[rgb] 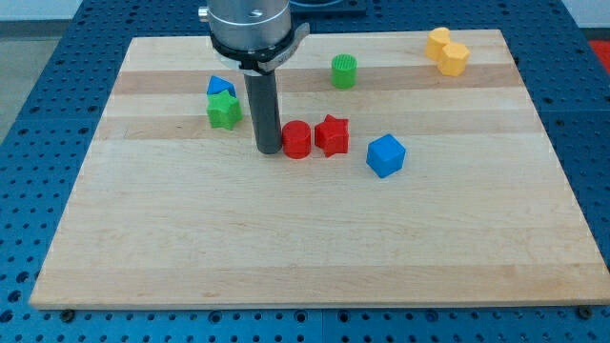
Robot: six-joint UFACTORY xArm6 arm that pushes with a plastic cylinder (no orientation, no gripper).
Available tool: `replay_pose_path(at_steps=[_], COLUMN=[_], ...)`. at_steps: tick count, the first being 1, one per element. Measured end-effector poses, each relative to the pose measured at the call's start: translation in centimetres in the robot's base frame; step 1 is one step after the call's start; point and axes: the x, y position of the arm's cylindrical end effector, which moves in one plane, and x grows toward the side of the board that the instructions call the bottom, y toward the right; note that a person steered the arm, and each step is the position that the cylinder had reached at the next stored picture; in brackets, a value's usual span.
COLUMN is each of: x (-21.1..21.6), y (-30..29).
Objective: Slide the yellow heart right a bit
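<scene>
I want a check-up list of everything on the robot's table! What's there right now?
Surface: pale wooden board, lying flat on a blue perforated bench.
Job's things: yellow heart-shaped block at the view's top right, touching a yellow hexagonal block.
Clutter: red cylinder block close beside a red star block; blue cube block; green cylinder block; green star block with a blue triangular block just behind.
Claw: none; my tip rests beside the red cylinder's left, far from the heart.
Cables: nothing seen.
Surroundings: the bench, grey floor at the top left, something red at the top right edge.
</scene>
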Motion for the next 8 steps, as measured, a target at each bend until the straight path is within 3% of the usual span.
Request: replay_pose_path(at_steps=[4,8], x=[-0.3,-8.3], y=[0.6,0.4])
